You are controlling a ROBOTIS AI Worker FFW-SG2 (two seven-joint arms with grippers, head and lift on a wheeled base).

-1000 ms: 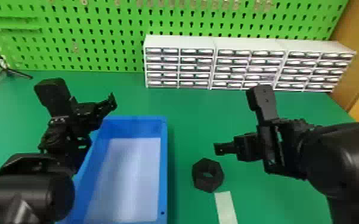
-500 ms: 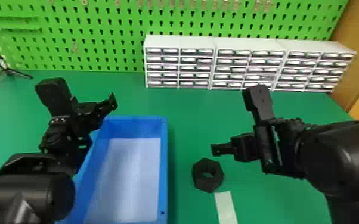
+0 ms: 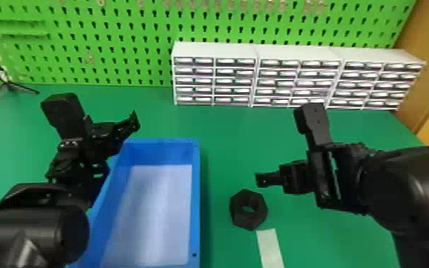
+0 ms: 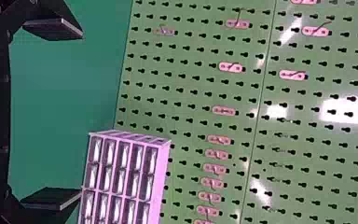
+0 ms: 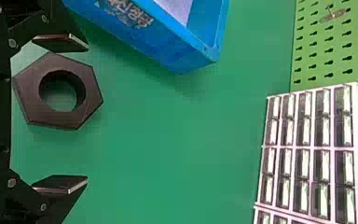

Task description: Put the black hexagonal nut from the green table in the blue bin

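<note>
Black nut (image 3: pixel 249 218) lying on desk (image 3: pixel 224 124), seeming stiff; opposite sides inviting grip; left end effector (image 4: pixel 81 114), right end effector (image 5: pixel 87 113) gaping empty.

Open room lies between the nut (image 3: pixel 240 215) and the blue bin (image 3: pixel 196 199).

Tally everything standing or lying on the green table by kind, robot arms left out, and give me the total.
Black hexagonal nut: 1
Blue bin: 1
White drawer cabinets, side by side: 3
Pale flat strip: 1
Black tripod stand: 1
Total: 7
</note>
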